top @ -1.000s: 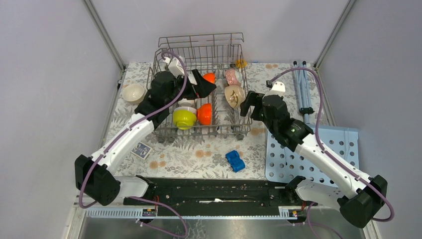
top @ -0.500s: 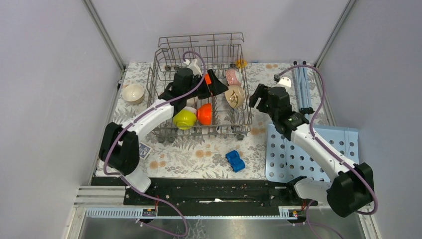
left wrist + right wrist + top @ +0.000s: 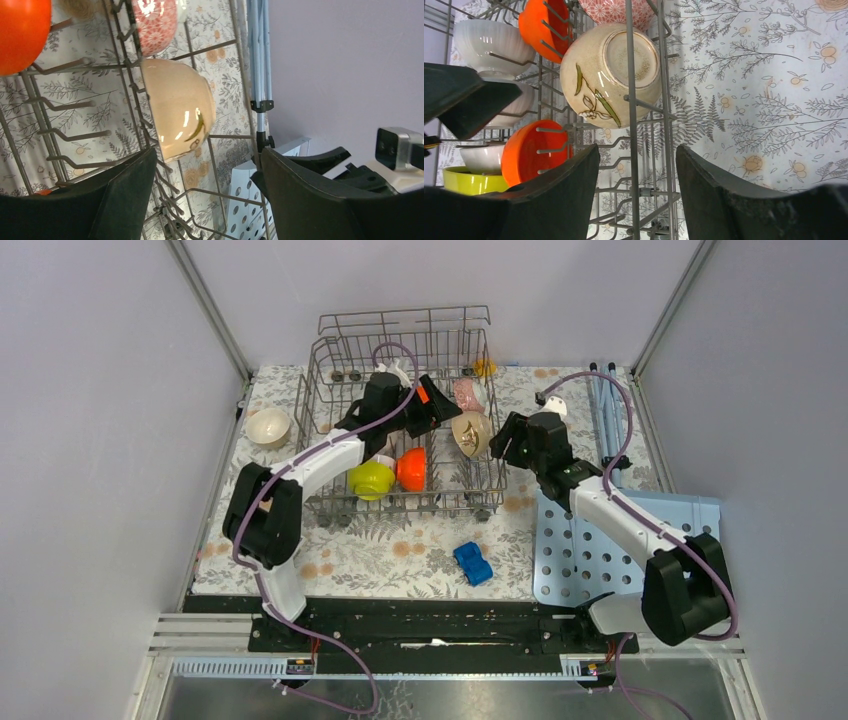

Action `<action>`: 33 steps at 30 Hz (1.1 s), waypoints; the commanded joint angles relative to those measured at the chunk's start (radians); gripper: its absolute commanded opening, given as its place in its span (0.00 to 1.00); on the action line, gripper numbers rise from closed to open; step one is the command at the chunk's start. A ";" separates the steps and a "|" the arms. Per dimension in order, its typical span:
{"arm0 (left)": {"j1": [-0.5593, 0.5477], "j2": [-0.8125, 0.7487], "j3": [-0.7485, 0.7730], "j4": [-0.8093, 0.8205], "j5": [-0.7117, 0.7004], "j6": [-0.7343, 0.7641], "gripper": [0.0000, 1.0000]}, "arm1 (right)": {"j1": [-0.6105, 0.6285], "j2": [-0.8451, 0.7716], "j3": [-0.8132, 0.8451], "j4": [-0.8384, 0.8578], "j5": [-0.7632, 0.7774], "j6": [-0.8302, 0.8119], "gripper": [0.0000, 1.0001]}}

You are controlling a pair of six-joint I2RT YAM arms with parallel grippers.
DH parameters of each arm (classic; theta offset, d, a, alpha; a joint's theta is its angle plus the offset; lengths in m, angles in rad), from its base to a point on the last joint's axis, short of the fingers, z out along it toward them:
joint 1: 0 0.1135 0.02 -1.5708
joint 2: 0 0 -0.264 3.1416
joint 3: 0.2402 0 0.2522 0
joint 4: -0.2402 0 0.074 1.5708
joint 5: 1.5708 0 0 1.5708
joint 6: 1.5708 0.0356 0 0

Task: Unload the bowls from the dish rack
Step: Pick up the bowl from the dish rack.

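Although one cream bowl is already sitting out on the surface, well apart from the left hand and outside the dish rack, most of the job is looking undone. The rack is holding the other bowls: a beige bowl with a leaf sprig, a red-patterned bowl, two orange bowls, some white bowls and a yellow-green bowl.

The left hand is reaching inside the rack with its fingers spread and nothing between them. The beige bowl is lying just ahead of its fingertips, propped on its side among the tines, with the red-patterned bowl just beyond. The right hand is hovering just outside the rack's wall, also spread and pinching nothing, and the same beige bowl is sitting straight ahead of it behind the wires.

Both hands seem to be lining up on that beige bowl, so the unloading is looking barely begun, with every racked bowl waiting to be lifted out.
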 commanded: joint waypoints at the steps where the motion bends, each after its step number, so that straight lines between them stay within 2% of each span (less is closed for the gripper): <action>1: 0.026 0.009 0.006 0.074 0.028 -0.052 0.79 | 0.000 0.011 0.009 0.045 -0.029 0.024 0.61; 7: 0.022 0.039 -0.002 0.062 0.018 -0.035 0.77 | -0.001 0.033 0.007 0.022 -0.035 0.011 0.48; 11: 0.020 0.082 0.021 0.051 0.024 -0.030 0.74 | -0.001 0.043 0.002 0.025 -0.048 0.007 0.45; 17: 0.010 0.140 0.079 0.037 0.065 -0.016 0.67 | -0.001 0.047 0.000 0.035 -0.065 0.015 0.43; 26: -0.003 0.165 0.084 0.067 0.096 -0.016 0.61 | -0.001 0.039 -0.011 0.056 -0.099 0.038 0.43; 33: -0.024 0.152 0.083 0.081 0.102 -0.003 0.61 | -0.002 0.019 -0.025 0.057 -0.098 0.036 0.43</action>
